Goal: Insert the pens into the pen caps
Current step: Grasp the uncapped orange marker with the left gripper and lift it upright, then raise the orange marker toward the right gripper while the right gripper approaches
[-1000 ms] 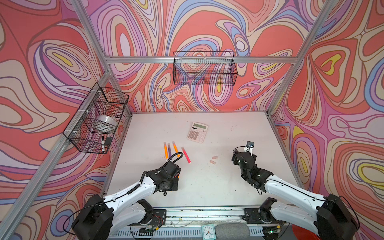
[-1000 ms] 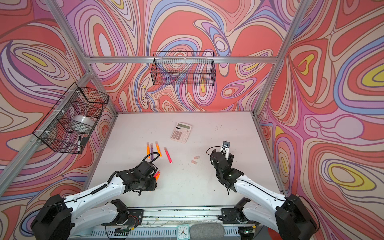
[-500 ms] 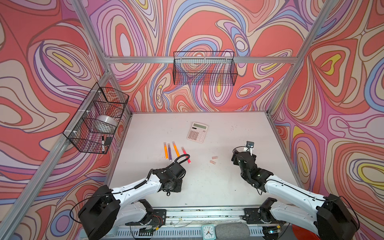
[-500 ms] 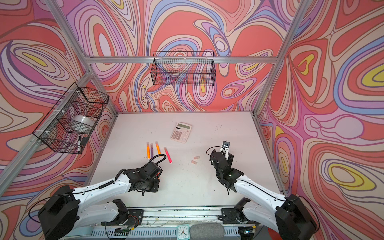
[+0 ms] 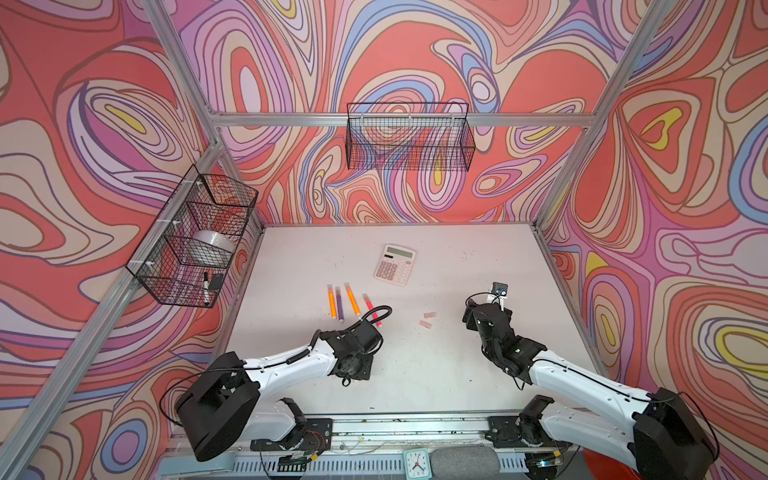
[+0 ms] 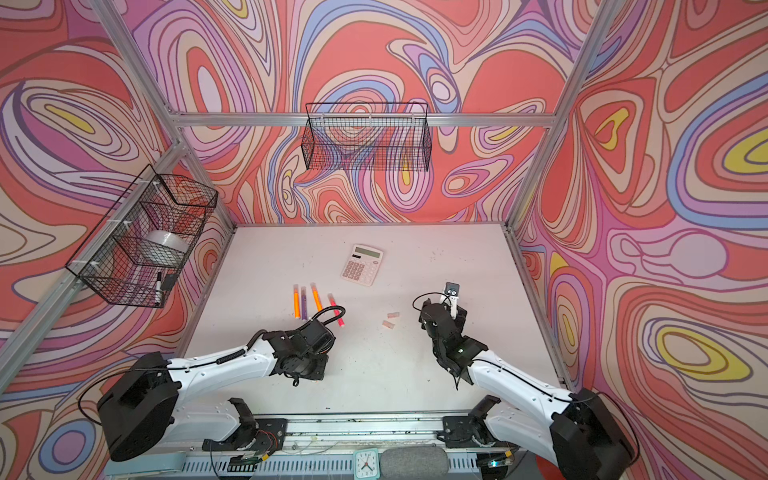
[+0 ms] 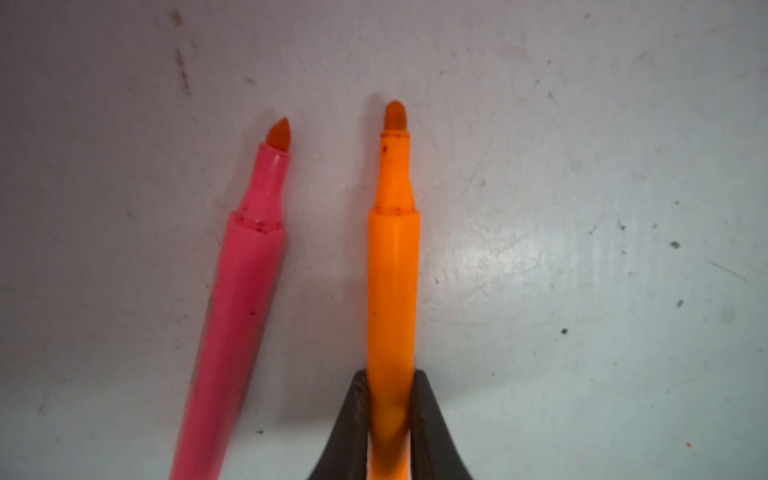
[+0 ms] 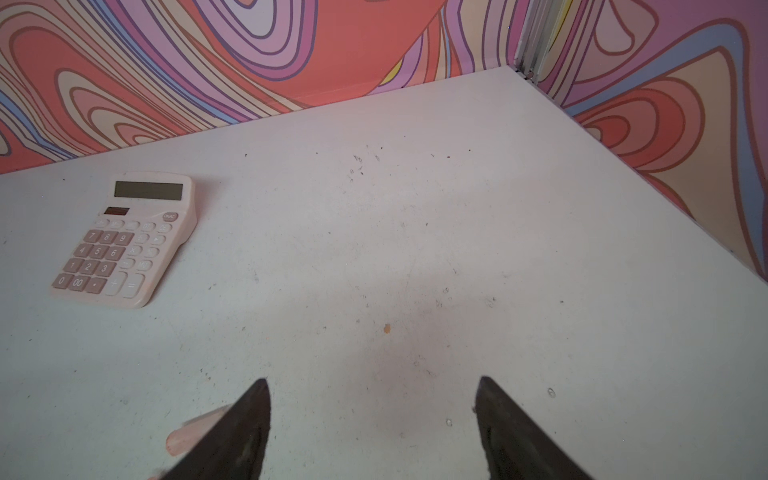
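- Since the earlier frames, the left arm (image 5: 286,361) has swung lower over the table's near side. Its jaws have narrowed from partly open to clamped. The right arm (image 5: 561,374) has not moved.
- The left gripper (image 7: 390,378) is closed on an orange pen (image 7: 392,270). Its dark, wedge-shaped fingers (image 7: 351,415) press the barrel from both sides. The pen is uncapped and lies along the table, with a smooth plastic barrel, a stepped neck and a rounded felt tip.
- A pink pen (image 7: 241,291) lies just beside it, not touching, at a slight angle. It is also uncapped, has a chisel tip and shows dark ink specks at the collar.
- In both top views, both of these pens are hidden under the left wrist.
- The right gripper (image 8: 374,380) stands wide open above bare table, holding nothing. A pale pink cap (image 8: 195,428), a stubby translucent tube, lies next to one finger.
- Two caps (image 5: 427,320) lie close together on the table between the arms.
- Four more pens lie in a loose row further back: orange (image 5: 332,302), purple (image 5: 339,303), orange (image 5: 353,301) and pink (image 5: 371,305).
- The table (image 5: 457,270) is matte white, scuffed and flecked.
- The calculator (image 8: 124,241) is pale pink plastic with rounded corners. Its keys read 7 8 9, 4 5 6, 1 2 3, 0 and 00.
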`<state>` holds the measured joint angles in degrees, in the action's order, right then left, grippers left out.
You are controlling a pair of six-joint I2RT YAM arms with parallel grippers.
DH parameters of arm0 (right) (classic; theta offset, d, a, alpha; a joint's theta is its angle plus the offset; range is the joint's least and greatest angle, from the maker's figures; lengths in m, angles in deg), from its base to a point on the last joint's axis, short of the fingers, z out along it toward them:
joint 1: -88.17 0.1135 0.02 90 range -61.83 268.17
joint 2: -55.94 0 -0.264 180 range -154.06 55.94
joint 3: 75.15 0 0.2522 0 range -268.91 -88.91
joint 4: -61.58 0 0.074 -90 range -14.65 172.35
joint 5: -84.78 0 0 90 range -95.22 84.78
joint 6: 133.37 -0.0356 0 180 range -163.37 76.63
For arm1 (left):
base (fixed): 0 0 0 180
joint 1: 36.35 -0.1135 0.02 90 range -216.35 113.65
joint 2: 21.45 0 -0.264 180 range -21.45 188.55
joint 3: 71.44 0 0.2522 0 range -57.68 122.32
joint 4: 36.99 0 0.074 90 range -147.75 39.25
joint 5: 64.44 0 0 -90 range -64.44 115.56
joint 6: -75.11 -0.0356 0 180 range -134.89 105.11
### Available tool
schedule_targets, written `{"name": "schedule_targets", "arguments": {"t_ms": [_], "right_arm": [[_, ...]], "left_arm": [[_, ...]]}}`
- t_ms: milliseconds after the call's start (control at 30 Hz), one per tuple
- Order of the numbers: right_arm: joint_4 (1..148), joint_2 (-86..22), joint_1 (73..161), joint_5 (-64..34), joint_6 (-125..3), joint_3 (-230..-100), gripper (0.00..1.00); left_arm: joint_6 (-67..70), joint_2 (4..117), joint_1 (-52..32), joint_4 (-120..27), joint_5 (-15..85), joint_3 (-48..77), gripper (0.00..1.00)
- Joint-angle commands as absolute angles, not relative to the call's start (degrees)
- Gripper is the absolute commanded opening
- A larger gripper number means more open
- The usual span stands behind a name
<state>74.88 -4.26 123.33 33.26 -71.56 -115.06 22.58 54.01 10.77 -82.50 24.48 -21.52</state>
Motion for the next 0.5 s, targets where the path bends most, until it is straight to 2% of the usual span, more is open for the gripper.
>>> {"name": "schedule_targets", "arguments": {"t_ms": [0,300,367,467], "right_arm": [[74.74,-4.72,122.98,33.35,-72.02,-115.00,0.80],[76.65,-13.01,122.98,34.50,-72.76,-119.94,0.75],[76.64,-14.31,122.98,34.25,-72.39,-120.77,0.74],[77.79,-13.70,122.99,34.33,-73.12,-120.89,0.69]], "left_arm": [[21.44,52.53,10.98,-80.88,24.48,-15.50,0.12],[15.54,59.10,10.85,-70.60,21.19,2.35,0.05],[12.37,61.10,10.74,-66.66,21.85,2.78,0.01],[7.79,60.85,10.65,-57.07,26.77,-2.27,0.01]]}}
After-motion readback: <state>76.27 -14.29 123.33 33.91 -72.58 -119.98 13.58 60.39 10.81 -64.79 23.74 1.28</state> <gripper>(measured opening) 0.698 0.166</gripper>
